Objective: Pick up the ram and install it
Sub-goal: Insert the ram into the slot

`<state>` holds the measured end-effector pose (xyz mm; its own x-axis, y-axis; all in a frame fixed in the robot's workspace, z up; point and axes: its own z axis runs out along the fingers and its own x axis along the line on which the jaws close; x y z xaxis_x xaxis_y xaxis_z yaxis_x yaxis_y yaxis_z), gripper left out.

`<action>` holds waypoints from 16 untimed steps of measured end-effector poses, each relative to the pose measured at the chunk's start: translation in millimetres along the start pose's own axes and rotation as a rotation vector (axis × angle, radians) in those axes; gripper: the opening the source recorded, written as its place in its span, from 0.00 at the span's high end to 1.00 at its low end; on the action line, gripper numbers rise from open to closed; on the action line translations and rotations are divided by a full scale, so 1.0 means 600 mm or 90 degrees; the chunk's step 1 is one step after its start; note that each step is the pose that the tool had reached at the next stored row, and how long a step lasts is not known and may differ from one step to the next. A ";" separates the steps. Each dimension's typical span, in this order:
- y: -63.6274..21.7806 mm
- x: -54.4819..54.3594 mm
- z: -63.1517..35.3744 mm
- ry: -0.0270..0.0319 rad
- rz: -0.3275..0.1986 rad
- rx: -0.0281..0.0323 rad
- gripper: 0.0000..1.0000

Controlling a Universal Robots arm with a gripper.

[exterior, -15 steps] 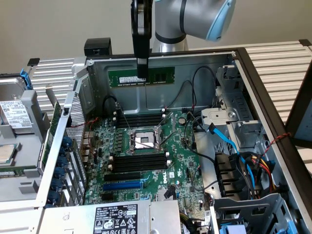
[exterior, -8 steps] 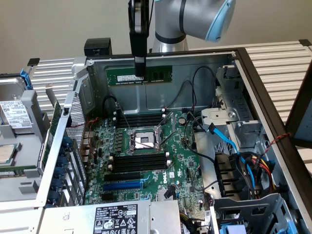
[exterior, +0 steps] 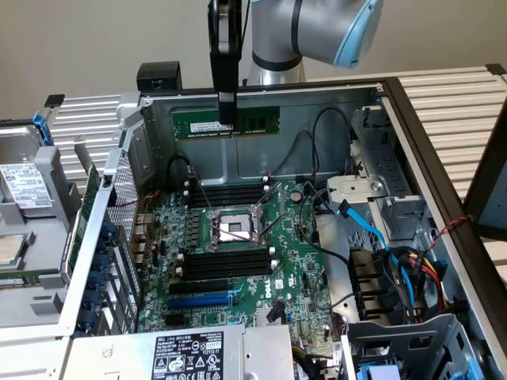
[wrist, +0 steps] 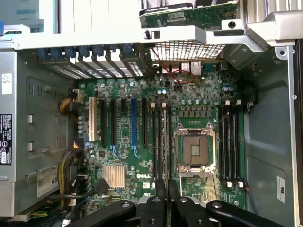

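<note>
Green ram (exterior: 257,121) hangs clenched in the claw (exterior: 227,119) over the motherboard (exterior: 289,261); pickup done; black slots (exterior: 222,261) look empty, seating remains

You're seeing the ram (exterior: 257,121) as matt green board w/ black chips & a white paper-like label. Your fingers (exterior: 227,101): matt black. The case wall (exterior: 238,162): bare grey sheet metal, dull sheen. The mobo (exterior: 289,261): green, slight gloss. The arm (exterior: 317,28): smooth grey metal, glossy blue plastic cap.

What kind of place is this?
Probably a computer assembly or repair workbench: an open desktop case lies on its side with its motherboard exposed, and an end effector holds a ram stick.
</note>
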<state>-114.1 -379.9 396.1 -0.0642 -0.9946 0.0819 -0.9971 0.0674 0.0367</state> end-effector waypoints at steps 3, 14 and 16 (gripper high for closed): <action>0.000 0.000 0.000 0.0001 0.000 0.0000 0.86; 0.004 -0.002 0.032 0.0000 0.000 0.0000 0.86; 0.004 -0.003 0.038 0.0000 0.000 0.0000 0.86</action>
<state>-117.3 -379.8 373.3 -0.0646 -0.9945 0.0819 -0.9970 0.0678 0.0366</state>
